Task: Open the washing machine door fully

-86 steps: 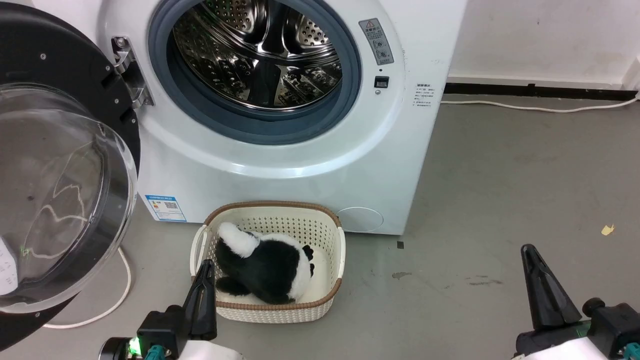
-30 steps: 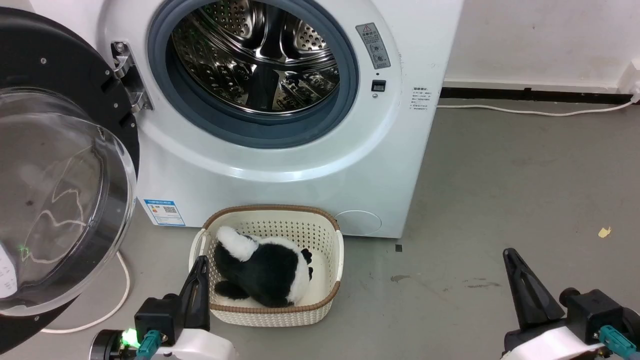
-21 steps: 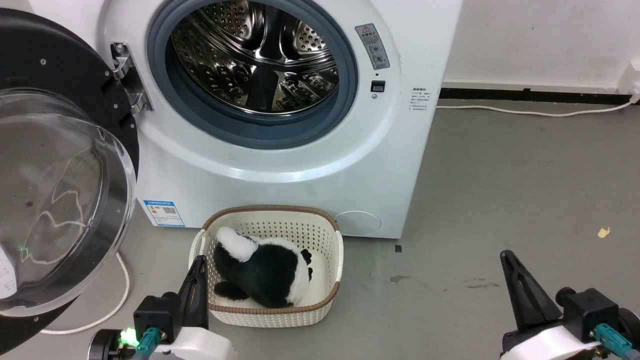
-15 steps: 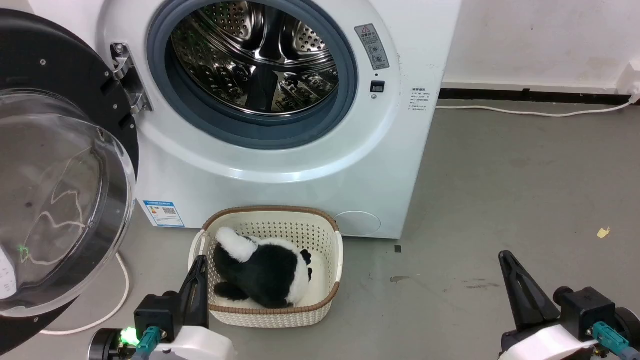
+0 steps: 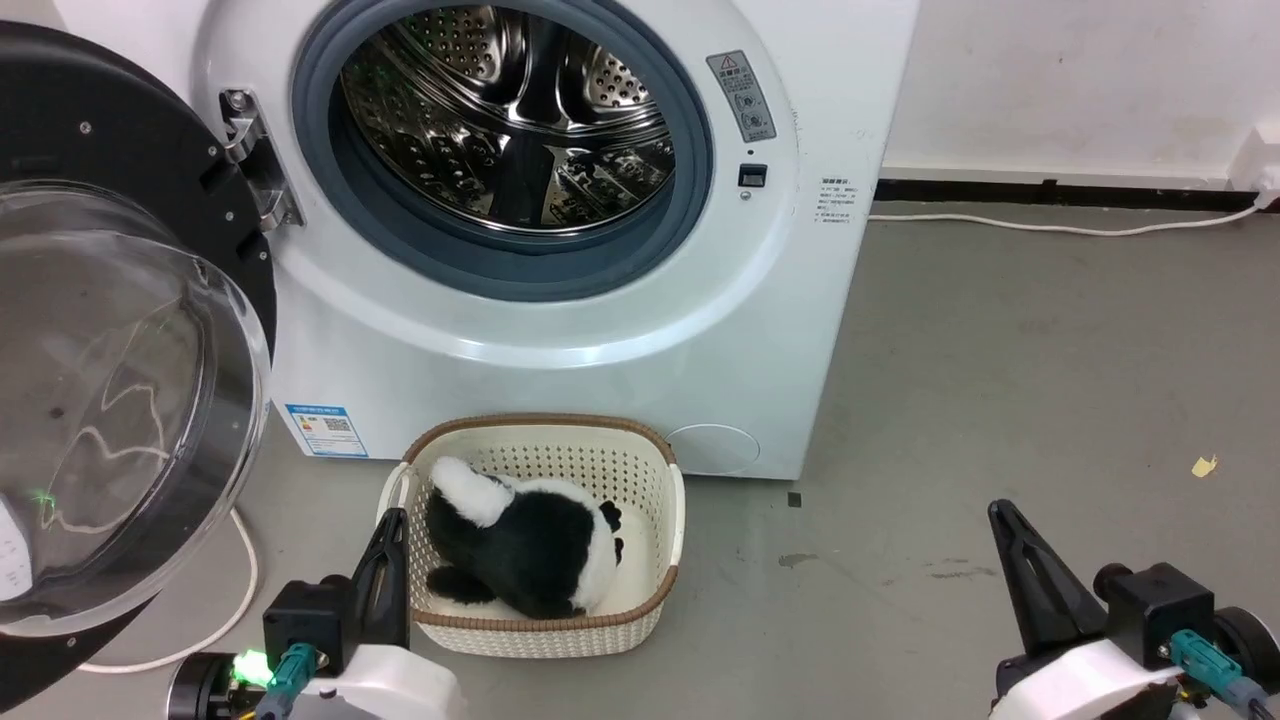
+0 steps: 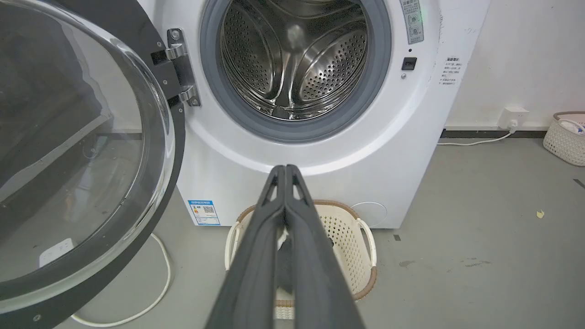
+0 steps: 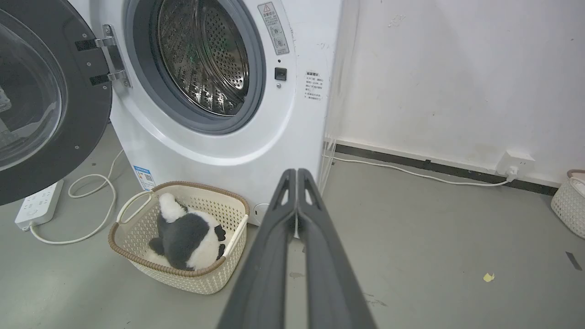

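1. The washing machine door [image 5: 110, 400] is hanging wide open at the left of the washing machine [image 5: 560, 370], swung out on its metal hinge [image 5: 255, 160], its clear glass bowl bulging toward the head camera
2. The opening is showing the grey-blue rubber ring [image 5: 500, 270] and the steel drum [image 5: 510, 110] behind it
3. The left gripper [image 5: 392, 520] is hovering low by the left rim of a cream basket [image 5: 545, 425], its two fingers pressing together with nothing between them
4. The right gripper [image 5: 1003, 515] is hovering over the bare grey floor [image 5: 1000, 350], well right of the machine, its fingers likewise pressing together on nothing
5. A black and white soft toy [image 5: 530, 545] is lying in the basket, which is sitting just in front of the machine
6. A white cable [image 6: 169, 274] is curling on the floor under the door
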Available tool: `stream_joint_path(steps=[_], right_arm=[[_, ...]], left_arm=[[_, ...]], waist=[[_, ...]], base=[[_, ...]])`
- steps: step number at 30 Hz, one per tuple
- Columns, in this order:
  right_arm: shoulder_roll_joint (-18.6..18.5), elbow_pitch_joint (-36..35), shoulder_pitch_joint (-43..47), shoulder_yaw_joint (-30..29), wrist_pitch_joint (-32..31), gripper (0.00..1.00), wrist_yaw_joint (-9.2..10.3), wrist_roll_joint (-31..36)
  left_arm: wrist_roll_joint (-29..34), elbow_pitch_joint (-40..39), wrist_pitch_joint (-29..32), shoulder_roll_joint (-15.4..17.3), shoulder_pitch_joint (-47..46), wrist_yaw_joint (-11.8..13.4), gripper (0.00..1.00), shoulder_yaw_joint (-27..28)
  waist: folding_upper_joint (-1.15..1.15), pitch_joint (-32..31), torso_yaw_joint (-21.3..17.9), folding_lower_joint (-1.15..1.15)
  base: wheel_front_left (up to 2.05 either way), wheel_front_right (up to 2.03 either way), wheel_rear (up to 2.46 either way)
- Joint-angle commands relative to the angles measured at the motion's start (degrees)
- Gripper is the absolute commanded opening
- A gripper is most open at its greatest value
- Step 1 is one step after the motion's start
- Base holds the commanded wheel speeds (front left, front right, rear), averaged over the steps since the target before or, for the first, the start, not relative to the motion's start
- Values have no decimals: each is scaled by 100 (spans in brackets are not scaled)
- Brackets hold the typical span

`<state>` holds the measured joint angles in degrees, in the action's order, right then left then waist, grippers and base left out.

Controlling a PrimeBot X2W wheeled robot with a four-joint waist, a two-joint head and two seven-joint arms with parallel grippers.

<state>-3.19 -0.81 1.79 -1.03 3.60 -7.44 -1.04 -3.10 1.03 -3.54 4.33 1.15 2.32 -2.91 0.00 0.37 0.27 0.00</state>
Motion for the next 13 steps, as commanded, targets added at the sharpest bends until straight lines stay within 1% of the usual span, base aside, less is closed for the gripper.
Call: stream_joint_path(steps=[1,13], right_arm=[[25,17,-93,25,-57,0,-4,30],[28,47,-133,62,-199,0,-4,65]], left_arm=[[80,-35,55,-38,-77,-57,0,59],[188,-66,195,-88,-95,-139,0,167]], waist=[[0,-5,-3,0],[0,-20,-14,0]], base=[[0,0,0],[0,0,0]])
